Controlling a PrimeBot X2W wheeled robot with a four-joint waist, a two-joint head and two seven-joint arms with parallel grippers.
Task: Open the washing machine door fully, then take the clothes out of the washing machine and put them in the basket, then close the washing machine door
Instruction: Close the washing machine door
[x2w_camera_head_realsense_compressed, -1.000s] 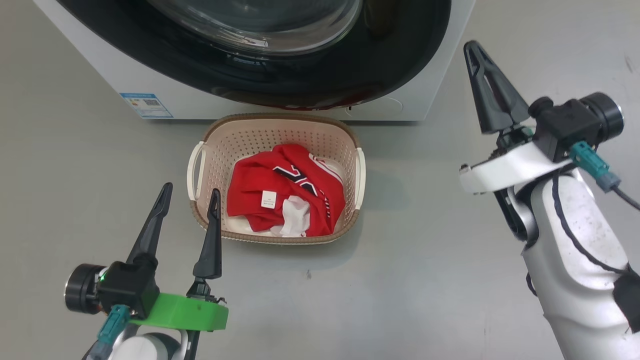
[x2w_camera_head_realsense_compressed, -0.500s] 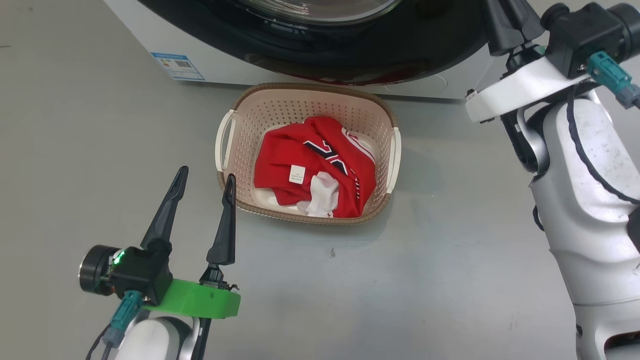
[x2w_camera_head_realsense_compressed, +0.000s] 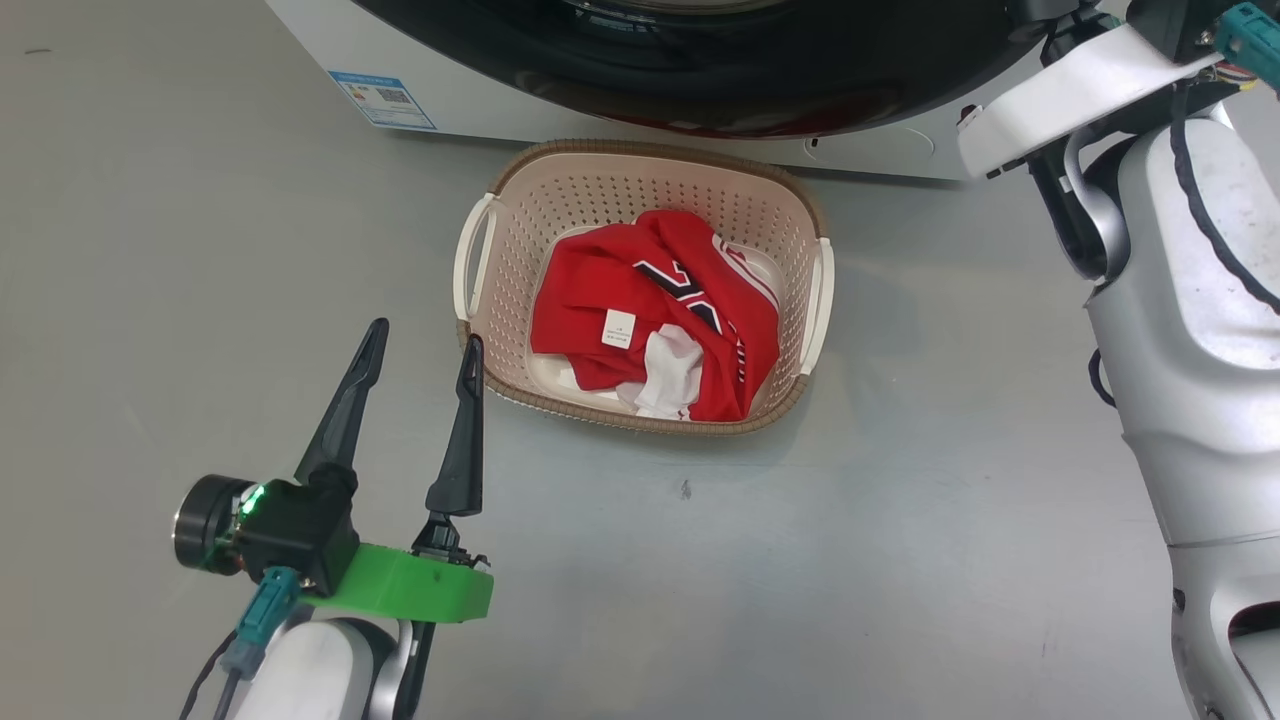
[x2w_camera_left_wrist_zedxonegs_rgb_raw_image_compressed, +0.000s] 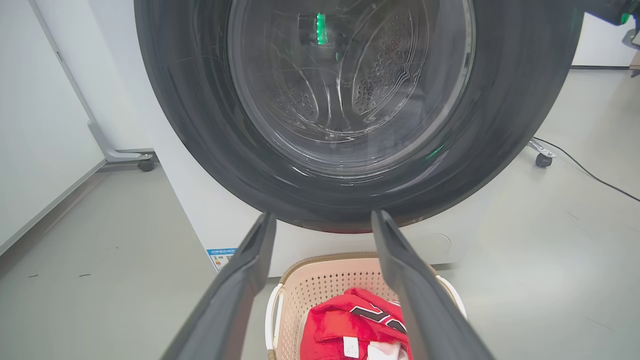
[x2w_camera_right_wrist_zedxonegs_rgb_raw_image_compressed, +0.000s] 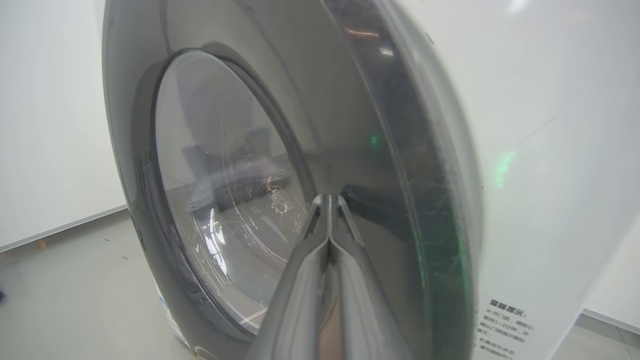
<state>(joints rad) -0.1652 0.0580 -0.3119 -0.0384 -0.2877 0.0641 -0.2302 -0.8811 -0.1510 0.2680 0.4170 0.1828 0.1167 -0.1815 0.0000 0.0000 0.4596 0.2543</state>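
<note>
door: large round washing machine door (x2w_camera_left_wrist_zedxonegs_rgb_raw_image_compressed: 345, 85), glossy black rim, clear glass bowl, upright against the big white washing machine (x2w_camera_head_realsense_compressed: 470, 105), facing out; round, no long axis
handling: likely stiff, heavy, slick; push the rim, not the glass
right pincer (x2w_camera_right_wrist_zedxonegs_rgb_raw_image_compressed: 329, 200): fingers pressed together, empty, tips at the rim
left pincer (x2w_camera_head_realsense_compressed: 426, 333): spread wide, empty, by the cream perforated basket (x2w_camera_head_realsense_compressed: 640, 150), near-left corner
clothes: soft red-and-white garments (x2w_camera_head_realsense_compressed: 650, 310), in the basket

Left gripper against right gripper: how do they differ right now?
The left gripper stands open; the right gripper is shut, fingers pressed together. The left gripper hovers by the basket; the right gripper points at the washing machine door. Both hold nothing.
</note>
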